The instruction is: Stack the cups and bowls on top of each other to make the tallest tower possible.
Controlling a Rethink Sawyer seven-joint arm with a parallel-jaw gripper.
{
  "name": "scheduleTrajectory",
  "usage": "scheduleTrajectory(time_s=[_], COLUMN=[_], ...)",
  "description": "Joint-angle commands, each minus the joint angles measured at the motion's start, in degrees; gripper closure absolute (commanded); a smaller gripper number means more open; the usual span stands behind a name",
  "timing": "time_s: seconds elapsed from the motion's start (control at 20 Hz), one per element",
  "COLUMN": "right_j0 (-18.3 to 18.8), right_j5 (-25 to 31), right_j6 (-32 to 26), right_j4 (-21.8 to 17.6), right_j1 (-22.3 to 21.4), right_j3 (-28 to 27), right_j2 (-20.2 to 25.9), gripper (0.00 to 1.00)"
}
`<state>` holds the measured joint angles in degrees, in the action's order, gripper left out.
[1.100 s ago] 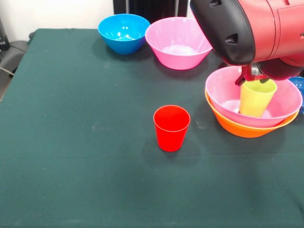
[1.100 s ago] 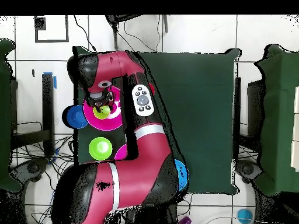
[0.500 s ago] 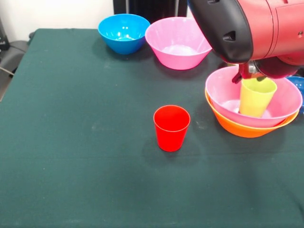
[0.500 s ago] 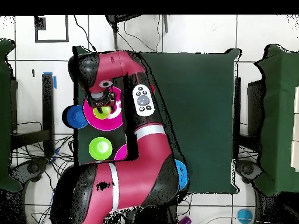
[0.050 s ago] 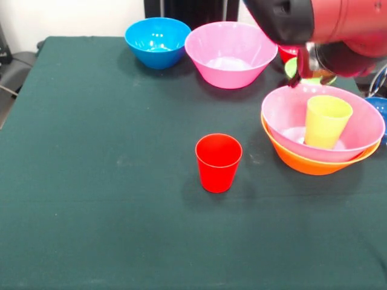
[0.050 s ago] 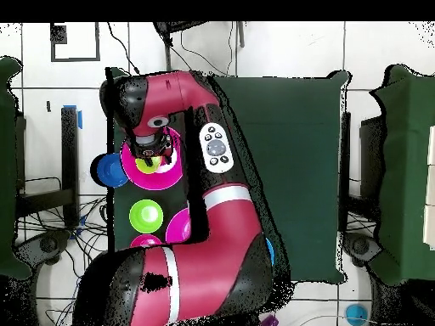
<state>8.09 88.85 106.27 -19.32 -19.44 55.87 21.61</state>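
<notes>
Dark green cloth, matt and faintly napped, covers the surface. On it, a smooth red plastic cup has a dull sheen, while the blue bowl and pink bowl are glossy plastic catching highlights. The lime cup looks satin-smooth. The robot arm has a glossy red and black shell.

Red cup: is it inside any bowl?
No, the red cup stands alone, upright on the table, apart from the bowls.
</notes>
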Motion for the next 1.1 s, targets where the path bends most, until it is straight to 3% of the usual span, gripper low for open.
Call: scheduleTrajectory(time_s=[0.05,0.4,0.75,1.1], right_j0=[3.9,7.3,14.6,19.5], right_j5=[2.3,2.1,-2.5,-3.8], right_j6=[-13.7,-16.5,-22.9,-26.8], right_j4=[-1.1,-0.8,-2.8,-6.0], right_j1=[-7.7,-12.9,-19.4,-20.6], right_j3=[9.2,13.5,23.6,27.0], right_j2=[0.9,3.3,4.3,6.3], gripper=[0.00,0.00,0.00,0.00])
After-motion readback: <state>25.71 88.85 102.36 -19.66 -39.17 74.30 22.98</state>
